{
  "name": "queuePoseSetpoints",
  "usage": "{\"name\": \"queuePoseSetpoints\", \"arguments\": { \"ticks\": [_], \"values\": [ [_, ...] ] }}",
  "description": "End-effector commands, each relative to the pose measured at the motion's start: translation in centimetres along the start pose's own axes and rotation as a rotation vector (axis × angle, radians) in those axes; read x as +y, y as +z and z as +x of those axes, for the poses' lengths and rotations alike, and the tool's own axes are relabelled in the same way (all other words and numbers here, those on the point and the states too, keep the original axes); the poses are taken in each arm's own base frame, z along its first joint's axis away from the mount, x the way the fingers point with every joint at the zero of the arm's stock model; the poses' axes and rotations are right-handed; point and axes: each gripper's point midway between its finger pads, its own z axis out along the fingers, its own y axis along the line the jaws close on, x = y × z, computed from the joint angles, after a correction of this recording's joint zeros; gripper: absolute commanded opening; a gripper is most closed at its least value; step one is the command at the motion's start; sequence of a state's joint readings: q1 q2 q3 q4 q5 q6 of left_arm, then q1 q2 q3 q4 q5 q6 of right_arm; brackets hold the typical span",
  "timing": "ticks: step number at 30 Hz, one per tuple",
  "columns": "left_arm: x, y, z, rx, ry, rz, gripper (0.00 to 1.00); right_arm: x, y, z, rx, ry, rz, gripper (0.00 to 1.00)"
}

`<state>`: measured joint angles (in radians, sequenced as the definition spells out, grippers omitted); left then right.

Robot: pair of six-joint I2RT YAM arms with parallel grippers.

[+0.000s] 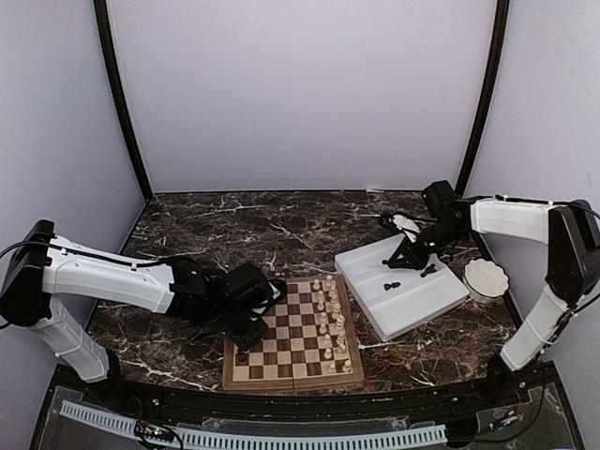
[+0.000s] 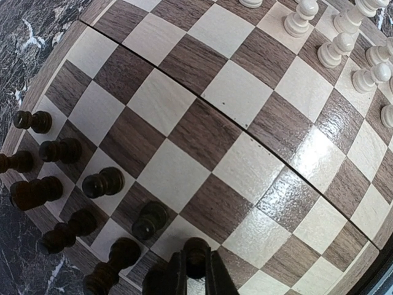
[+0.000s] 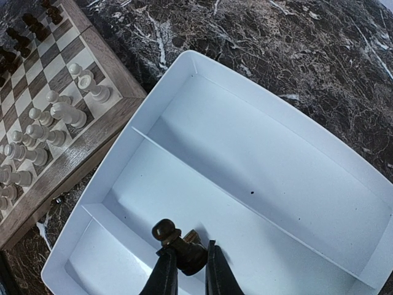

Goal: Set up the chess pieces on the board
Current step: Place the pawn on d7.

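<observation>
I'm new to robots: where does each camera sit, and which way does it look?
Top: fixed above and behind the arms, looking down on the dark marble table; both white arms show.
Left wrist: faces down at the square wooden chessboard; left pincer shut on a dark brown chess piece.
Right wrist: faces down into the white divided tray; right pincer grips a second dark piece.
Shared: both wrist views show that chessboard.

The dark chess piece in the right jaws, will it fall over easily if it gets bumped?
Probably yes. The dark chess piece looks tall and thin with a round head, so a nudge could tip it. Its rounded shape suggests it might roll once it is down. It seems light and stiff, since the right jaws hold it over the white tray with just a pinch.
</observation>
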<state>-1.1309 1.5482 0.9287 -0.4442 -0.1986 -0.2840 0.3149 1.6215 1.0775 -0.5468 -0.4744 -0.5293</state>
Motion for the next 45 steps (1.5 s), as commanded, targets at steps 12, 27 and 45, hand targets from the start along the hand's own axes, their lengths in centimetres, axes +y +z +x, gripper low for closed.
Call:
{"name": "queuePoseSetpoints", "arguments": {
  "ticks": [12,27,45],
  "values": [
    [0.2,-0.7,-0.8,0.004,0.017,-0.028,0.21,0.3,0.0,-0.3,-0.008,-0.001,-0.021,0.12],
    [-0.5,-2.3,-2.4,-0.063,0.008,0.020,0.27,0.4,-0.2,-0.3,-0.012,-0.003,-0.020,0.12],
    [-2.1,-1.7,-3.6,-0.081,0.016,0.084,0.12,0.5,-0.2,-0.1,-0.012,-0.001,-0.019,0.12]
  ]
}}
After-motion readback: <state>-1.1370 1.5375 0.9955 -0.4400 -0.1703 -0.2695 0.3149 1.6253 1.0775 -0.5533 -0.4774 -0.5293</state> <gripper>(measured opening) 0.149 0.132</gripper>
